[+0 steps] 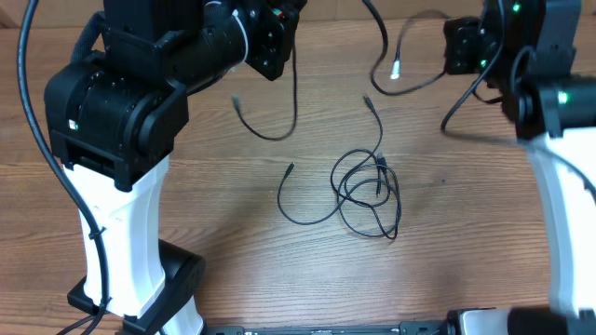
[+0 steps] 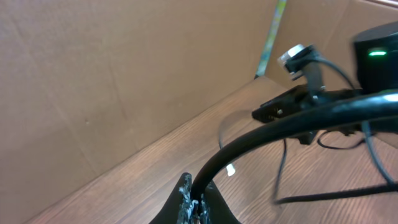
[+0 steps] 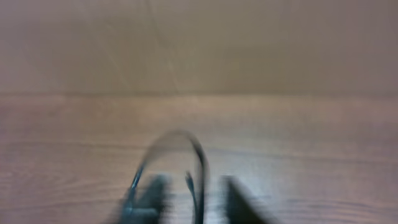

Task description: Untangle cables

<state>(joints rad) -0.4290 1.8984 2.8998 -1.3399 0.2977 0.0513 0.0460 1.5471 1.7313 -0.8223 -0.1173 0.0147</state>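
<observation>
A tangle of thin black cables [image 1: 368,191] lies at the table's middle, with a loose end [image 1: 291,168] trailing left. My left gripper [image 1: 279,51] is raised at the back and shut on one black cable [image 1: 279,130] that hangs in a curve across to my right gripper. In the left wrist view the jaws [image 2: 196,202] pinch that cable [image 2: 261,134]. My right gripper [image 1: 454,46] is at the back right beside the white plug end [image 1: 395,67] of that same cable. In the blurred right wrist view its fingers [image 3: 198,199] stand apart with a thin cable [image 3: 199,158] between them.
Cardboard walls [image 2: 124,74] enclose the back of the wooden table [image 1: 466,223]. The white arm bases stand at the left [image 1: 130,242] and right [image 1: 568,214]. Thick black robot wires [image 1: 47,149] run along the left arm.
</observation>
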